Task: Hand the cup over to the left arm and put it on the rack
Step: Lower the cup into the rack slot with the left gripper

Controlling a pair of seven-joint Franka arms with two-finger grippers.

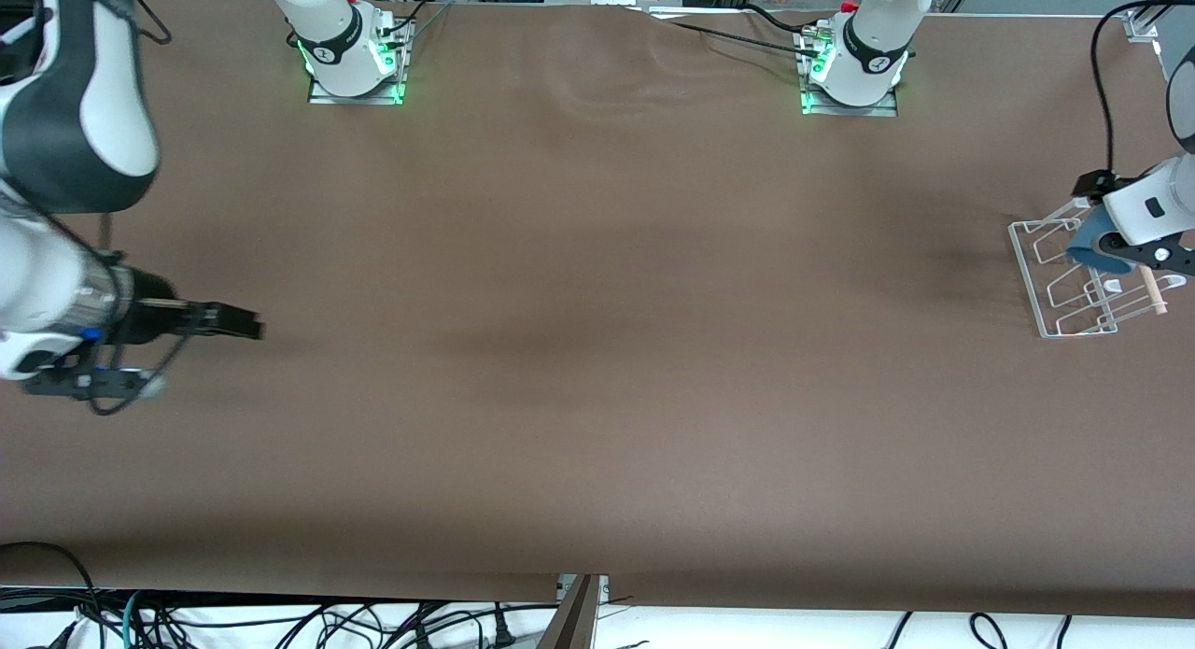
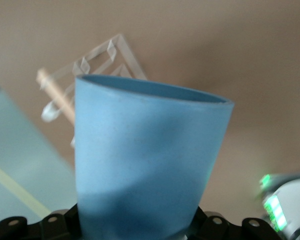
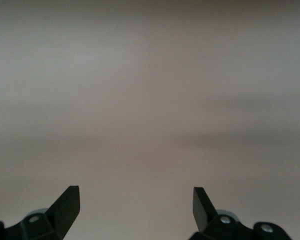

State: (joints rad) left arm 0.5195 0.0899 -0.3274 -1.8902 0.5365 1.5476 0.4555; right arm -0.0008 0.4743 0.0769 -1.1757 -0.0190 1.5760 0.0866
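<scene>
1. Left gripper up over the rack, at the left arm's end of the tabletop; clamped on the cup.
2. Cup light blue, tapered, held by its narrow end between the jaws; wide open rim pointing away from the wrist. In the left wrist view, cup fills most of the frame, rack partly visible past its rim.
3. Rack clear, resting on the tabletop; light wooden dowel along its side nearer the table's end, also seen in the left wrist view.
4. Cup in the air, tilted; contact with the rack not discernible.
5. Right gripper at the right arm's end of the tabletop, fingers spread wide apart, nothing between them. Right arm moving.
</scene>
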